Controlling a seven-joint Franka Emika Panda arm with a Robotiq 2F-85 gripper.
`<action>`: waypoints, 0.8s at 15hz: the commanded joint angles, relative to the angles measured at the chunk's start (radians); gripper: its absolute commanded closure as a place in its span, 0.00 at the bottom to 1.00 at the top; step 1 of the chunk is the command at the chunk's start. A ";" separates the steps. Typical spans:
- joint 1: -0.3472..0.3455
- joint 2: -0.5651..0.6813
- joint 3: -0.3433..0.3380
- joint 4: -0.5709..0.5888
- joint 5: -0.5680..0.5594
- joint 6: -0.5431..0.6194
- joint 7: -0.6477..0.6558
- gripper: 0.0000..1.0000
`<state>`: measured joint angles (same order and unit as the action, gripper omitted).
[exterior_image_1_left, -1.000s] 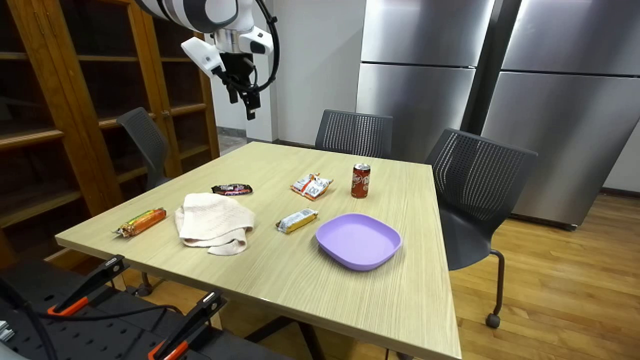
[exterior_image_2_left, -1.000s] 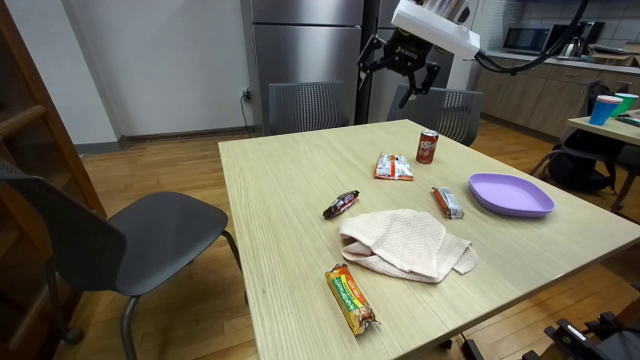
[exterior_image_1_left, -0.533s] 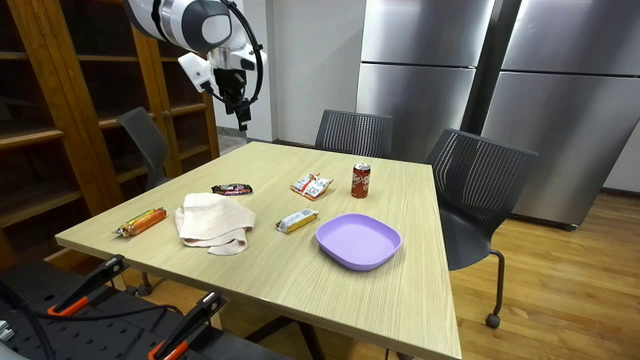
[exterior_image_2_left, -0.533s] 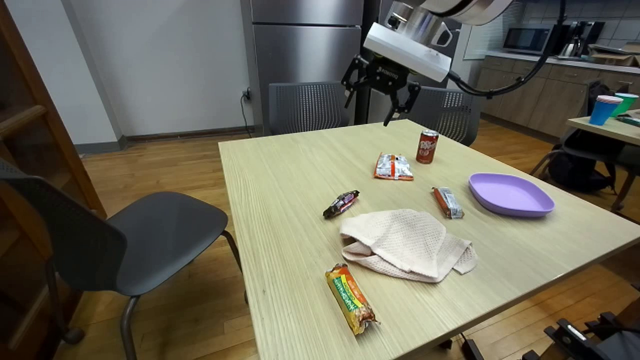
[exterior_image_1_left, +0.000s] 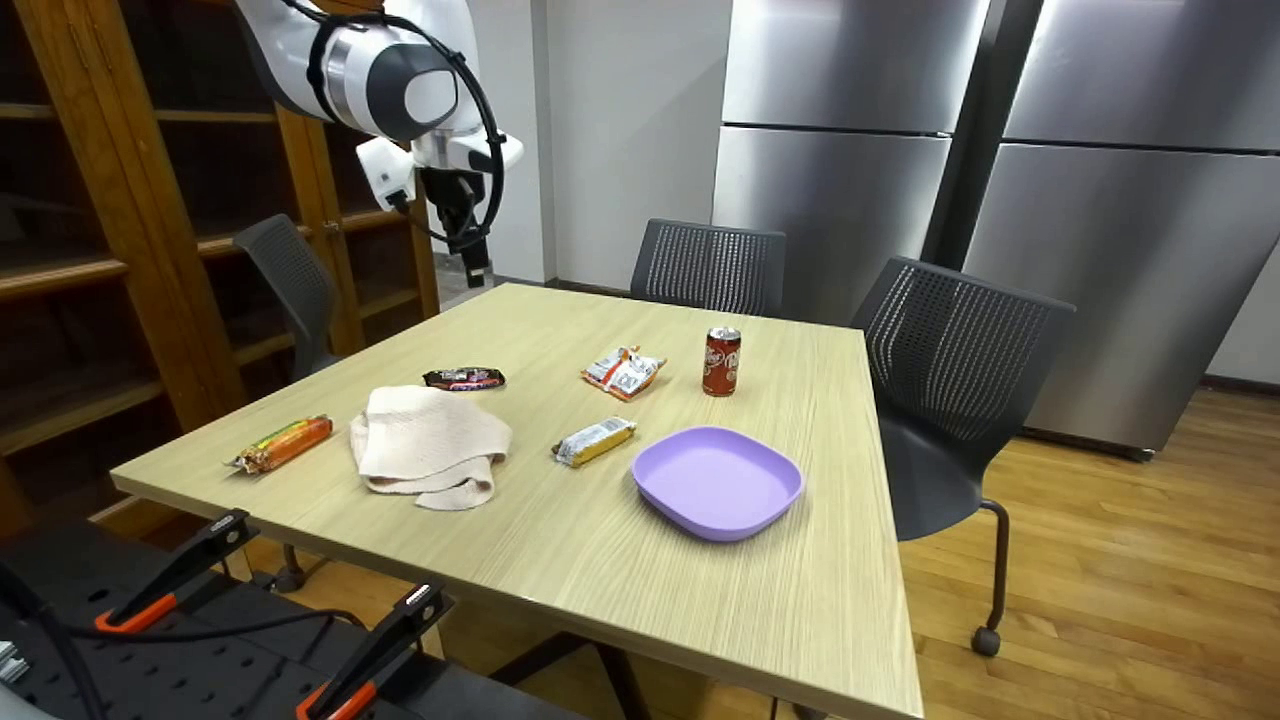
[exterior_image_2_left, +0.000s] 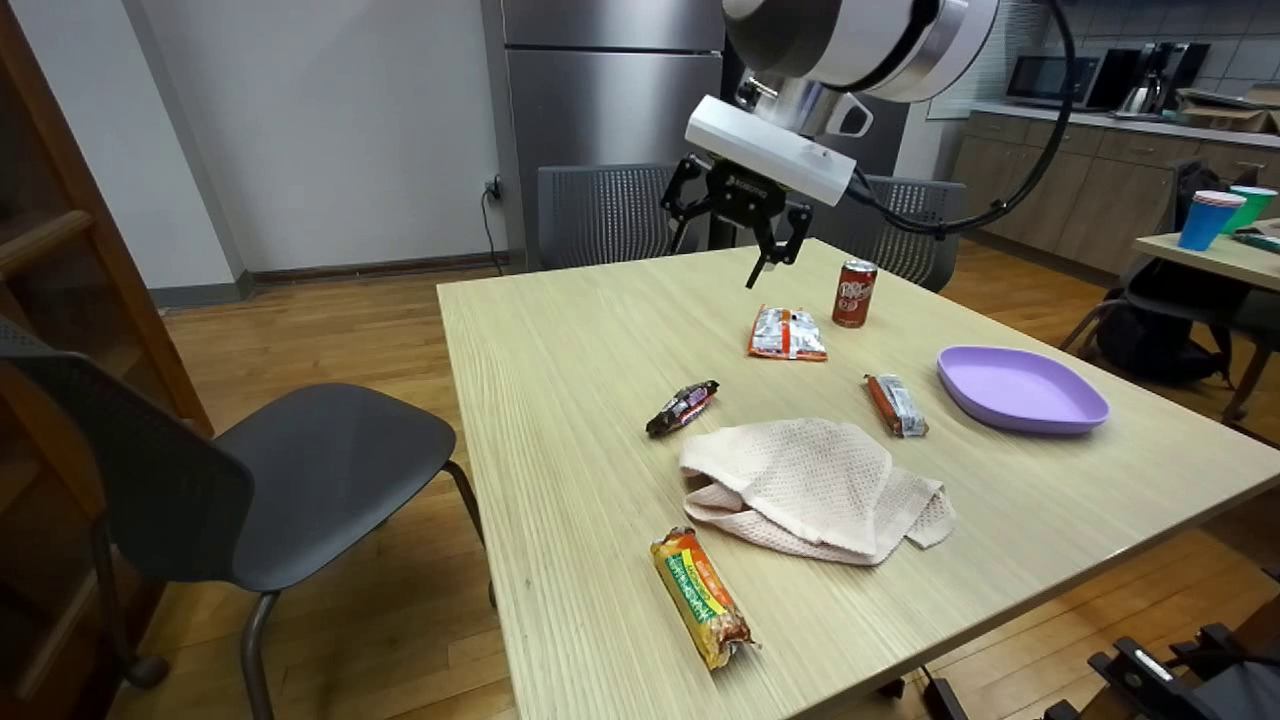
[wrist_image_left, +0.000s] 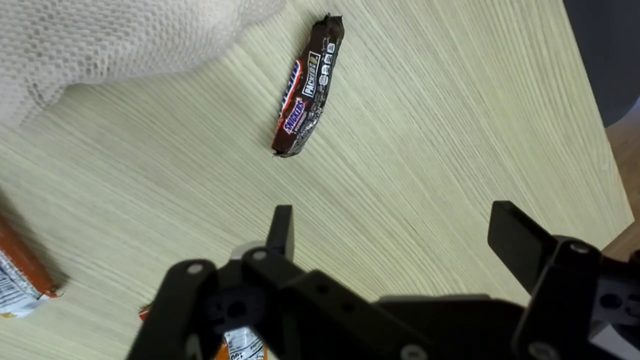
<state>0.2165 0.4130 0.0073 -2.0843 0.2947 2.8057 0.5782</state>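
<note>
— Inspecting the gripper (wrist_image_left: 391, 218): spread, pressed together or pinching something?
— Spread wide, with a broad gap between the 2 fingers (wrist_image_left: 281, 231). Hanging above the table (exterior_image_1_left: 780, 610), apart from everything on it.
— Where to find the Snickers bar (wrist_image_left: 309, 92)?
— Lying on the table, ahead of the fingers in the wrist view, near the crumpled cloth (wrist_image_left: 115, 45) but apart from it.
— Any further item close to the gripper?
— Noting a silver-and-orange packet (exterior_image_2_left: 788, 334), partly hidden behind the gripper in the wrist view, and near that packet an upright red can (exterior_image_2_left: 854, 295).
— Elsewhere on the table?
— Recording a purple plate (exterior_image_1_left: 718, 482), a silver-topped bar (exterior_image_1_left: 595, 440) between plate and cloth, and, on the far side of the cloth from the plate, a yellow-and-orange bar (exterior_image_2_left: 702, 597).
— And around it?
— Counting 3 dark chairs (exterior_image_1_left: 710, 265) and 2 steel refrigerators (exterior_image_1_left: 830, 220) in an exterior view.
</note>
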 joint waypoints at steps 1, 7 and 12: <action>0.031 0.060 -0.023 0.066 -0.028 -0.014 0.075 0.00; 0.054 0.150 -0.037 0.140 -0.029 -0.031 0.117 0.00; 0.071 0.224 -0.060 0.204 -0.035 -0.050 0.158 0.00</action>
<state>0.2686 0.5868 -0.0289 -1.9515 0.2874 2.8006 0.6765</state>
